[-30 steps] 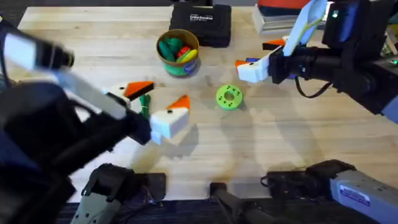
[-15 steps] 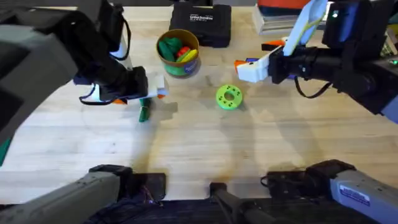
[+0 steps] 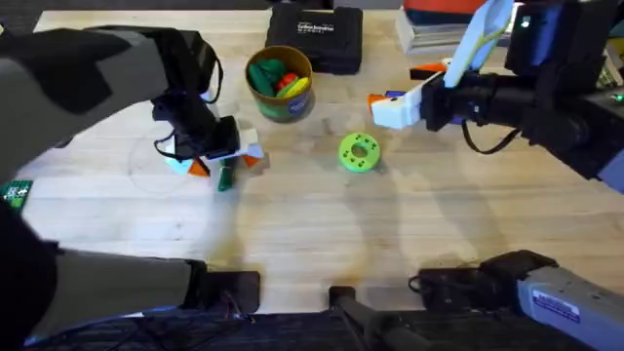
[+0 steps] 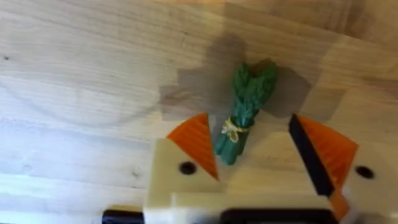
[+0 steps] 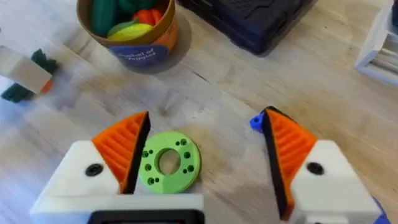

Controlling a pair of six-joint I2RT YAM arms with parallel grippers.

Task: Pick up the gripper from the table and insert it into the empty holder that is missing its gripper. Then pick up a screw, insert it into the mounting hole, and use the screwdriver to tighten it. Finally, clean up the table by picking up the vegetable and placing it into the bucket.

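The table (image 3: 322,224), a light plank-grained wooden top, is being shown across most of the overhead frame. At its upper centre a black rectangular case (image 3: 315,37) is seen lying flat. Just below and left of the case, the bucket (image 3: 279,82) is being seen upright, a small round can with a yellow-green rim; green, red and yellow toy pieces are being held inside it. In the right wrist view the bucket (image 5: 127,31) is showing at the upper left, with lettering on its side reading 'Bushel of Veggies'.

Right of centre in the overhead frame, a bright green disc (image 3: 359,152) with holes is lying on the bare wood.

The left gripper (image 3: 219,156) is being held low over the table at centre left, its fingers spread wide. In the left wrist view the vegetable (image 4: 245,111) is being framed between the two orange pads (image 4: 196,142), untouched by either; it is a dark-green bundle like asparagus, tied near its lower end with a yellowish band, lying flat on the wood.

The right gripper (image 3: 395,107) is being held at the upper right, its fingers spread apart, with the green disc seen between them in the right wrist view.
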